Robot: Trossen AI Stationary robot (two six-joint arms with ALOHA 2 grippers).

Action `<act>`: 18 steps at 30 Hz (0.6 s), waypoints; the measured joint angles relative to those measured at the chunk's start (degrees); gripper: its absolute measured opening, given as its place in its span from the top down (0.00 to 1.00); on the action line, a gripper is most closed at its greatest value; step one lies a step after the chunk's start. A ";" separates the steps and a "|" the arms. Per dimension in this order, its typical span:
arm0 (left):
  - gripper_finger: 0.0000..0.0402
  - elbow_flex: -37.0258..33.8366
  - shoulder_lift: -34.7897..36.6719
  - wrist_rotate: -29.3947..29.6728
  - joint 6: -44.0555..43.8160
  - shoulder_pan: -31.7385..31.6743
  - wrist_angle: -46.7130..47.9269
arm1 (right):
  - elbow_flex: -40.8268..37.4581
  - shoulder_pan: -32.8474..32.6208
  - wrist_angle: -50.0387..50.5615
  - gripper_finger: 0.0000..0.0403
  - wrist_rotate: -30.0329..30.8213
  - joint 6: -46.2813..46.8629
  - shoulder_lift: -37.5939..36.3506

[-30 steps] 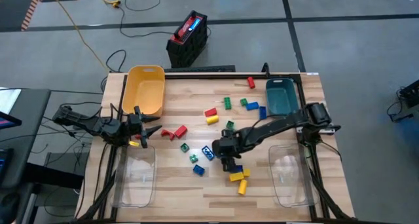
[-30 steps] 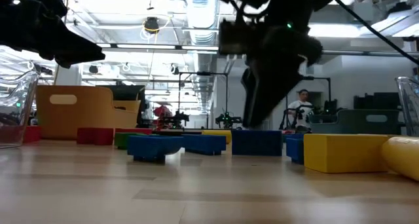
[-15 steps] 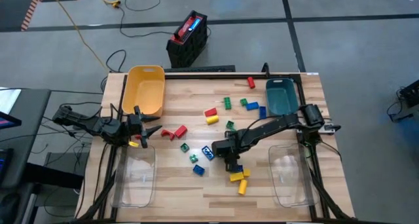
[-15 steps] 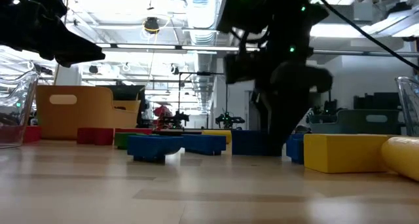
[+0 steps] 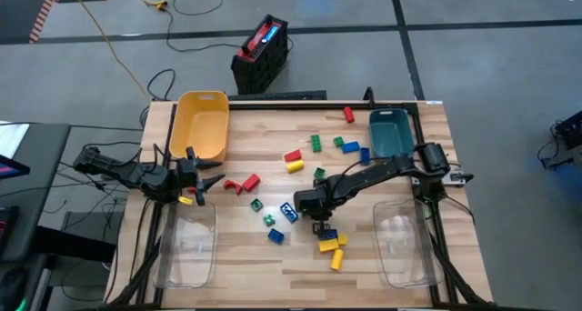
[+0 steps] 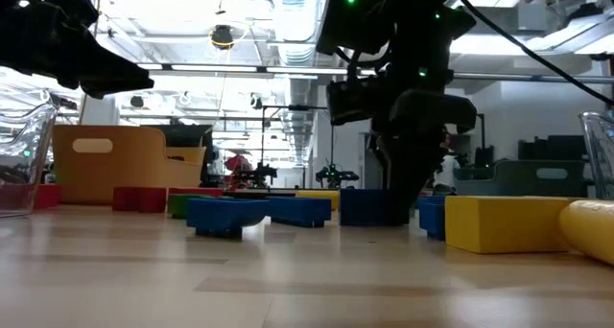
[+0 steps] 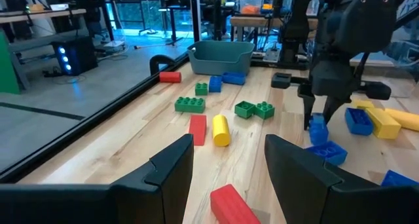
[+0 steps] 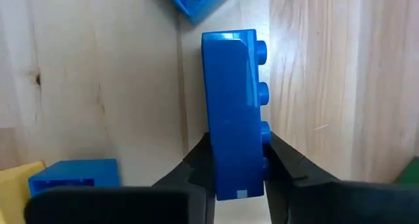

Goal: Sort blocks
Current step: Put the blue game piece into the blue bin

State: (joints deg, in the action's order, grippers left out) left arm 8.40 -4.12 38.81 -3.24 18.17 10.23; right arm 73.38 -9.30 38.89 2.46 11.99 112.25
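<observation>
Blue plastic sits pinched in the right pincer (image 8: 237,175): its two dark fingers (image 8: 196,162) press against the flat sides of a long blue brick (image 8: 232,112) that lies on its side on the pale wooden surface (image 5: 382,256), studs pointing sideways. Seen from above, this pincer (image 5: 320,222) is down near the middle of the surface, and the level view shows it reaching right down to the wood among the bricks. Just beside the held brick lie another blue brick (image 8: 73,181) and the corner of a third blue piece (image 8: 196,1).

Most of the other blocks are scattered over the middle of the surface: a red and a yellow one (image 5: 293,161) touching, green ones (image 5: 316,144) toward the far side, a red one (image 5: 348,115) near the teal bin (image 5: 391,134), two red ones (image 5: 244,183) on the left, and a few yellow ones (image 5: 332,248) close to the right pincer.

At the left edge, the left pincer (image 5: 202,188) hovers with its fingers (image 7: 167,171) spread and nothing between them, between the yellow bin (image 5: 202,125) and a clear bin (image 5: 186,247). A second clear bin (image 5: 405,243) stands on the right.
</observation>
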 joint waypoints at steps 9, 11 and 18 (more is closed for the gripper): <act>0.54 0.00 0.00 0.00 -0.46 0.00 0.82 | 7.19 0.60 11.45 0.76 7.75 -4.25 -0.71; 0.54 0.00 0.00 -0.02 -0.94 0.00 0.88 | 8.20 0.81 13.78 0.76 10.15 -5.04 -1.84; 0.54 0.00 0.00 -0.04 -2.80 0.00 2.95 | 5.75 2.50 17.57 0.76 21.52 -4.68 -14.29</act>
State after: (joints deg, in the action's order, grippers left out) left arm 8.40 -4.12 38.76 -6.03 18.17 13.18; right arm 79.13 -6.80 56.46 23.98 7.31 97.96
